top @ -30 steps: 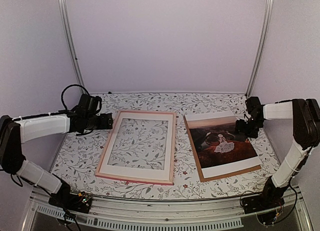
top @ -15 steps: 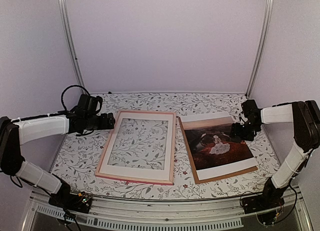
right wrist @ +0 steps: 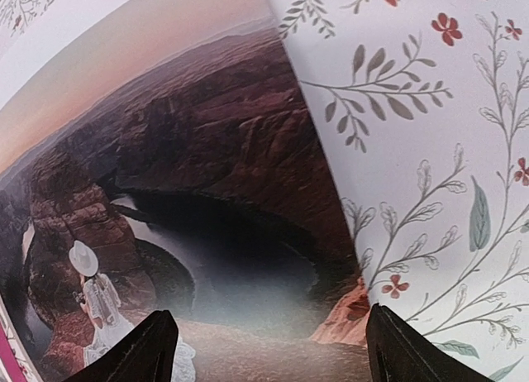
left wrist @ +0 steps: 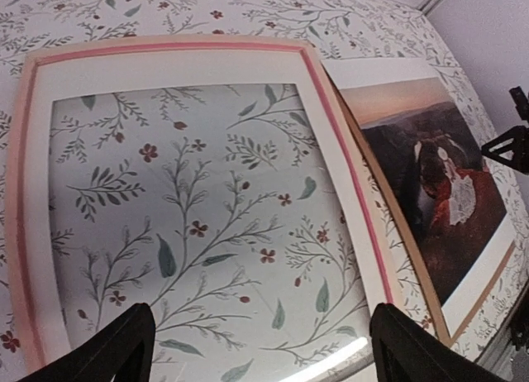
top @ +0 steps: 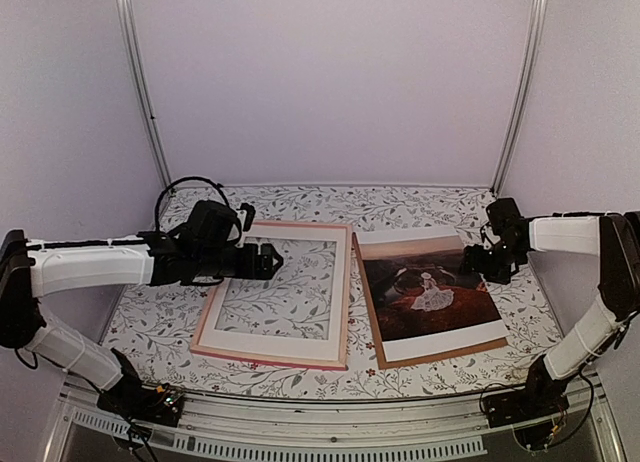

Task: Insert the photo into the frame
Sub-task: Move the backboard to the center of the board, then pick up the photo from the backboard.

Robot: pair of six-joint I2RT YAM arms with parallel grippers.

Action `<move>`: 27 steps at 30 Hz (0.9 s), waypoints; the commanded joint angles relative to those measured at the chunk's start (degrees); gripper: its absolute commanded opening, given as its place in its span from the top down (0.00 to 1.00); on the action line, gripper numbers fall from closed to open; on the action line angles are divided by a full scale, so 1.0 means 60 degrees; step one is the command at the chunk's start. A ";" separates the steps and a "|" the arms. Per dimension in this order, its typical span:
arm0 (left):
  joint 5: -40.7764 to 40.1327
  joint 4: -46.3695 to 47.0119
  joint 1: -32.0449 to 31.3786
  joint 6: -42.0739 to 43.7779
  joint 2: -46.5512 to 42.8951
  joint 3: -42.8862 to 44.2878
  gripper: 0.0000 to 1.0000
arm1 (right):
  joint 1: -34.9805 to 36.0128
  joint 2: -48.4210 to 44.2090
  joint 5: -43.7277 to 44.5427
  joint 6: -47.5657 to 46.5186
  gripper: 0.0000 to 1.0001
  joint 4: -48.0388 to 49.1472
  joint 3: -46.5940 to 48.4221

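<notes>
From above, your frame (top: 270, 358) lies flat left of centre on the table (top: 160, 312). The photo (top: 430, 292) lies flat just beside the frame's right edge, and the sliver of table between them widens toward you. Your left arm reaches across the frame's far left corner, with the left gripper (top: 272, 264) over its middle. Your right arm bends in, and the right gripper (top: 470, 265) sits at the photo's far right edge.

Left wrist: the fingers (left wrist: 116, 349) are spread wide and hold nothing, above the frame (left wrist: 165, 47).

Right wrist: the fingers (right wrist: 140, 353) are wide apart and empty, with the photo's (right wrist: 190, 192) edge running between them.
</notes>
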 commanded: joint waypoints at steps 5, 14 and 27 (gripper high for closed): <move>0.0557 0.0697 -0.1723 -0.0878 0.1564 0.1651 0.01 | -0.0775 0.0055 0.0275 -0.0091 0.16 -0.0141 -0.0028; 0.1483 0.0836 -0.2696 -0.1056 0.4043 0.3883 0.00 | -0.1091 0.0285 -0.0243 -0.0174 0.16 0.0172 -0.0019; 0.1880 -0.0009 -0.3397 -0.1775 0.7206 0.6809 0.01 | -0.1221 0.0249 -0.0986 -0.0213 0.16 0.0685 -0.0335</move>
